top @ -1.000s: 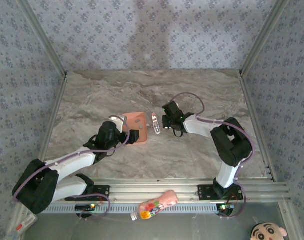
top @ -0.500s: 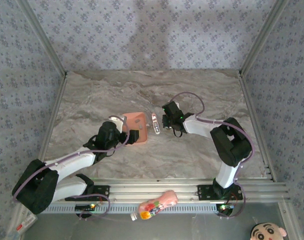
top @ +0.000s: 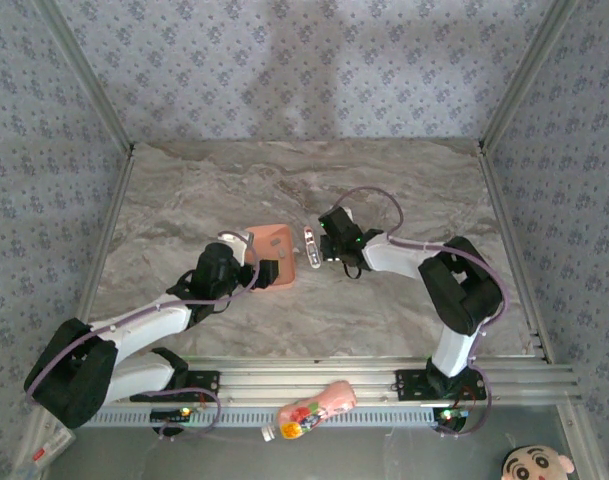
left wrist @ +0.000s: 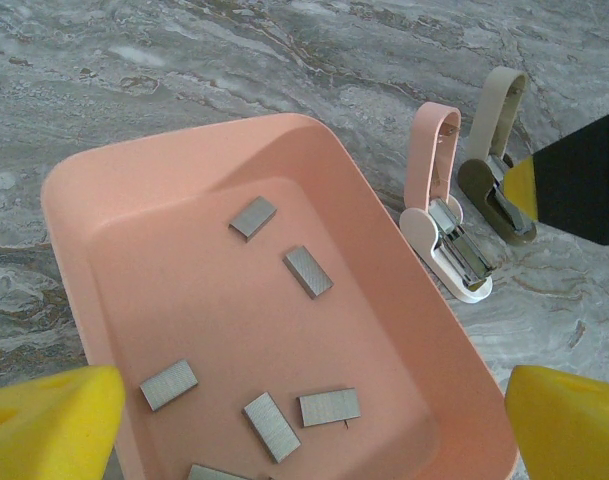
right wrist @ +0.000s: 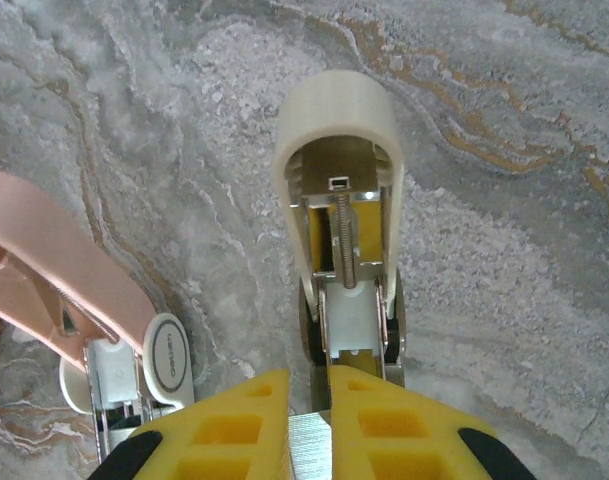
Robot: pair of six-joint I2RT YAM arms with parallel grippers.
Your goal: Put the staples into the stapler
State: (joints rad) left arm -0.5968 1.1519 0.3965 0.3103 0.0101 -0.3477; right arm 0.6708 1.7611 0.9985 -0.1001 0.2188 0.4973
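Yellow fingers of right gripper (right wrist: 309,425) pinched narrow on silvery strip of staples at cream stapler (right wrist: 334,105), its lid flipped open ahead of hand. Pink stapler (left wrist: 449,235) just beside that hand, on tray side, also open, not gripped. Left gripper (left wrist: 304,425) wide, empty, straddling tray (left wrist: 184,145). Staples (left wrist: 307,271) lie loose inside, between its fingers. Risk: thin flat strips slip from fingertips on pickup; tray skids if fingers press its floor.

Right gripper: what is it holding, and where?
The right gripper pinches a strip of staples, at the near end of the cream stapler.
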